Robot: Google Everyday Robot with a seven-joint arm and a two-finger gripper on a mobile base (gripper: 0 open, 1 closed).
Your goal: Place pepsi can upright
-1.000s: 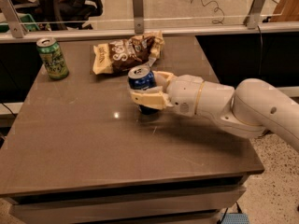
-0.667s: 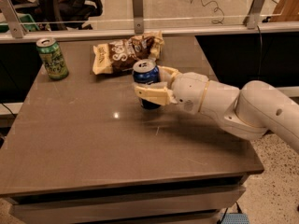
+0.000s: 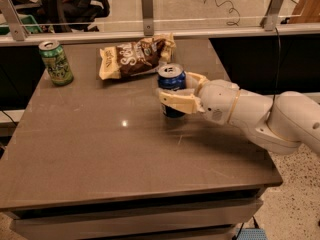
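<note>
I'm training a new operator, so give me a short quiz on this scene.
1. True or false: the pincer, mid-table, is shut on the upright pepsi can.
2. What lies just behind that can? A) chip bag B) cup C) bowl
3. How many cans stand on the table?
Key: 1 true; 2 A; 3 two, counting the green can.
</note>
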